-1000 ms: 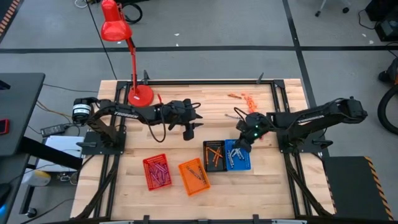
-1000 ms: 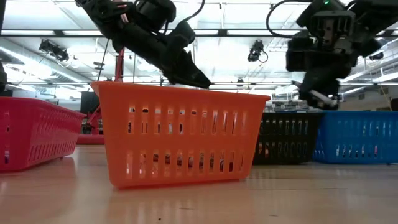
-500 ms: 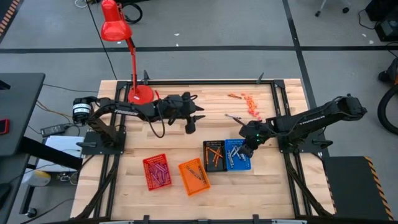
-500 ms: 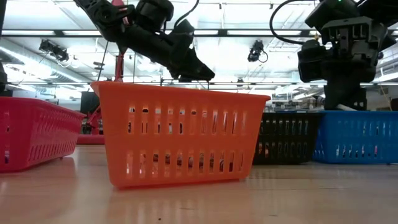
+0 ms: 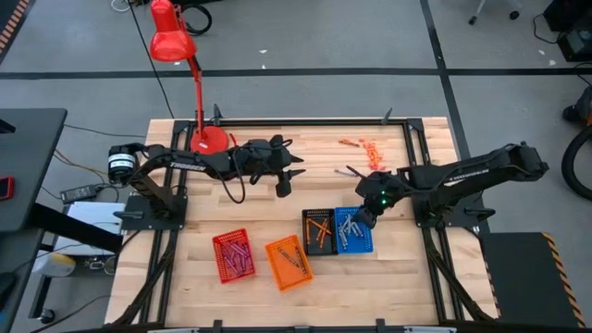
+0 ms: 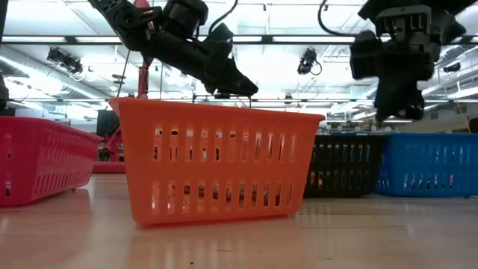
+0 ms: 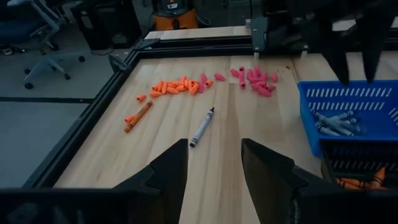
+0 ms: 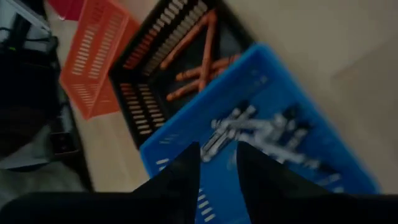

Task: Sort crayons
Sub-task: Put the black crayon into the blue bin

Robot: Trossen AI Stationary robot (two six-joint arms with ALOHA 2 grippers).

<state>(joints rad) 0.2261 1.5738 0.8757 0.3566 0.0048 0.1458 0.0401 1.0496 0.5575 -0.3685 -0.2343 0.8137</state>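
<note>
High view: my right gripper [image 5: 363,215] hangs over the blue basket [image 5: 354,239] where grey crayons go; loose crayons [image 5: 368,148] wait at the far edge | Low view: orange basket [image 6: 216,161] sits nearest | Left wrist view: left gripper [image 7: 214,163] open, empty, aimed at the grey crayon [image 7: 201,126] | Right wrist view: fingers [image 8: 186,171] slightly apart, holding nothing.

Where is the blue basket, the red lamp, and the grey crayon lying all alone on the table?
blue basket [image 5: 355,242]: high view, on its near rim.
red lamp [image 5: 167,38]: high view, on its shade.
lone grey crayon [image 7: 201,127]: left wrist view, on its middle.
</note>
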